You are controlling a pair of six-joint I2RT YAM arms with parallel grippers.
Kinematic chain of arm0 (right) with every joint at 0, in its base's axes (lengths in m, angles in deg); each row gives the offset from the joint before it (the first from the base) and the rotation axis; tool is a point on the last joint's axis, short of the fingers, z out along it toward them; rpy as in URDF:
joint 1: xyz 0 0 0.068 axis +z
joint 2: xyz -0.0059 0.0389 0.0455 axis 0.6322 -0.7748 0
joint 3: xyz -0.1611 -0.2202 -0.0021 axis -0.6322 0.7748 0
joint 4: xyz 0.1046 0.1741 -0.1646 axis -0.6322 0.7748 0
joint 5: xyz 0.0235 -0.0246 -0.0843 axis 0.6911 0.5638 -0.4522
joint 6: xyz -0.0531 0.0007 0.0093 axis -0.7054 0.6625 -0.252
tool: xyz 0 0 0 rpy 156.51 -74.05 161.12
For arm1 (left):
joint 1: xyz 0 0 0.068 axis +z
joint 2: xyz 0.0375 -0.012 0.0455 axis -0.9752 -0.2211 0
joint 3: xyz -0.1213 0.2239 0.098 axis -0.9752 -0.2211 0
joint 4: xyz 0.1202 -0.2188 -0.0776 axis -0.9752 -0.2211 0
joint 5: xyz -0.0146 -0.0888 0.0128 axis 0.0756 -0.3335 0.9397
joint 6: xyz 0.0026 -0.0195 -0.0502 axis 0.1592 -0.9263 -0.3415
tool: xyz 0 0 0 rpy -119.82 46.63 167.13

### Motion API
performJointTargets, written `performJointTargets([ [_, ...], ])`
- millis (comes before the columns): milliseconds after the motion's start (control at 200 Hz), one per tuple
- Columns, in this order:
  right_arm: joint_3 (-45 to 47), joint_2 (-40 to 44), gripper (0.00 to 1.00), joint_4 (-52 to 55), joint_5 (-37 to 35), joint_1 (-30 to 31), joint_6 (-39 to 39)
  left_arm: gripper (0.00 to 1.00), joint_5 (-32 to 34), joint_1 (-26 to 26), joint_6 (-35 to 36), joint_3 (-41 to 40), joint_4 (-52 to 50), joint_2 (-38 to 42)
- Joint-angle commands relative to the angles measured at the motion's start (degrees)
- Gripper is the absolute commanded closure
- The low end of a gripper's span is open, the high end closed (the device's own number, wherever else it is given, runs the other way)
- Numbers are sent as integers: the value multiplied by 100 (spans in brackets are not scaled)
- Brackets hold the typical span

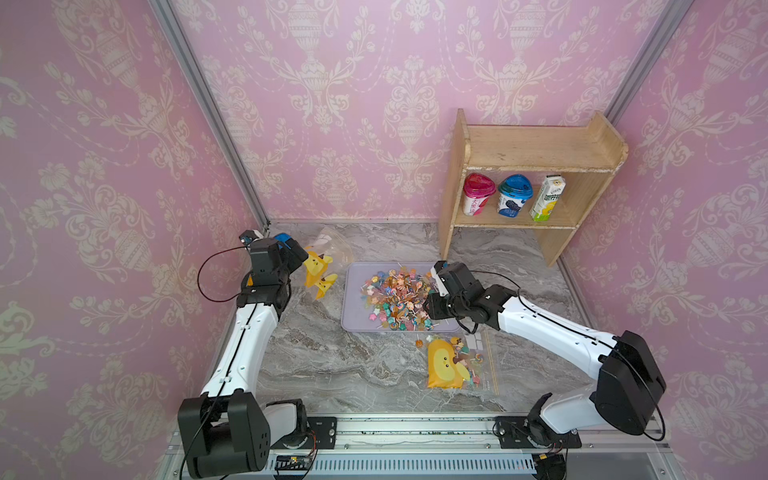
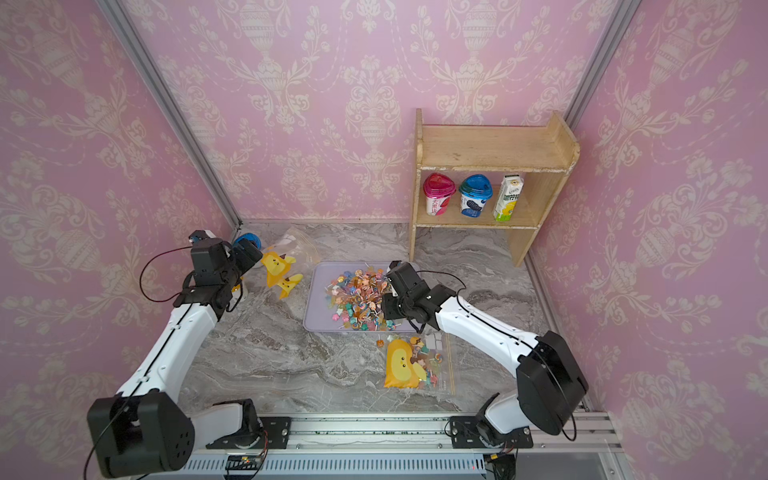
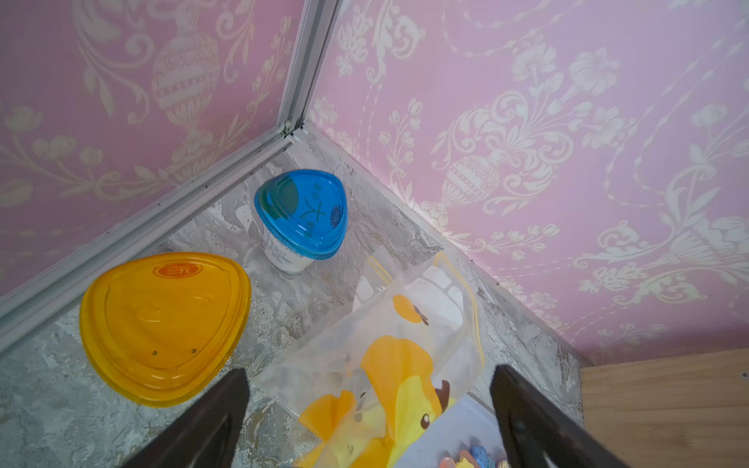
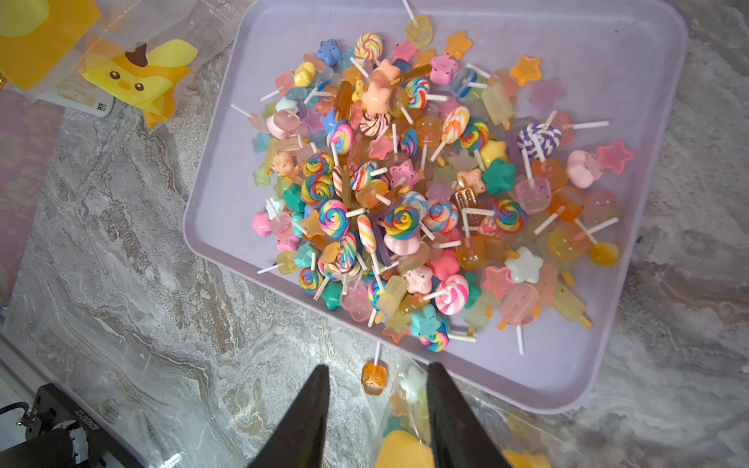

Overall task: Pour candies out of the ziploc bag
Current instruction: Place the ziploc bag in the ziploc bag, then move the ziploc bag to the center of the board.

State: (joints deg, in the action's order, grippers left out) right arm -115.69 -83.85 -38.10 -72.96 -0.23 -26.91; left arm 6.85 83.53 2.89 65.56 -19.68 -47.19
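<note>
A lavender tray holds a heap of candies: stars, swirled lollipops, ice-lolly shapes. A crumpled ziploc bag with a yellow duck print sits left of the tray and looks empty. My left gripper is open; its jaws stand wide high above the table, left of that bag, and do not pinch it. A second ziploc bag lies flat in front of the tray with candies inside. My right gripper hovers open over the tray's front edge, holding nothing.
One orange candy lies loose on the marble table by the tray's front rim. A blue-lidded cup and an orange-lidded cup stand in the back left corner. A wooden shelf with two cups and a carton stands back right.
</note>
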Motion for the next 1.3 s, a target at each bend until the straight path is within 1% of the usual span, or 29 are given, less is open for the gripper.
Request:
performJointTargets([
  [0, 8, 89, 57, -124, 86, -33, 131, 4, 140, -199, 362, 493, -211, 227],
  [55, -37, 14, 58, -157, 137, -38, 148, 5, -364, -300, 448, 612, 21, 41],
  [90, -64, -37, 58, -175, 173, -27, 163, 5, -844, -353, 433, 686, 224, -179],
  [140, -101, -107, 58, -206, 241, -22, 184, 5, -1558, -413, 317, 827, 395, -657],
  [200, -131, -163, 58, -226, 288, -15, 202, 6, -2238, -513, 222, 1131, 381, -1369],
  [235, -134, -173, 58, -228, 289, -12, 196, 7, -2400, -586, 237, 1300, 342, -1795],
  [320, -90, -130, 58, -198, 262, -7, 203, 9, -2496, -652, 119, 1538, 371, -2690],
  [430, 32, 26, 58, -76, 114, -9, 134, 12, -2191, -618, -4, 1615, 465, -3419],
  [575, 190, 215, 58, 52, -39, -54, 65, 11, -1783, -543, -29, 1466, 729, -3667],
  [736, 289, 191, 58, -46, 35, -80, 105, 11, -1433, -507, 341, 1701, 393, -3984],
  [966, 276, 104, 59, -64, 80, -75, 98, 11, -744, -448, 837, 1756, 295, -4294],
  [1096, 194, 121, 59, 45, 46, -76, 41, 11, -778, -342, 897, 1840, 451, -4455],
  [1296, 108, 126, 59, 118, 34, -88, 19, 12, -1015, -181, 628, 1802, 1101, -4458],
])
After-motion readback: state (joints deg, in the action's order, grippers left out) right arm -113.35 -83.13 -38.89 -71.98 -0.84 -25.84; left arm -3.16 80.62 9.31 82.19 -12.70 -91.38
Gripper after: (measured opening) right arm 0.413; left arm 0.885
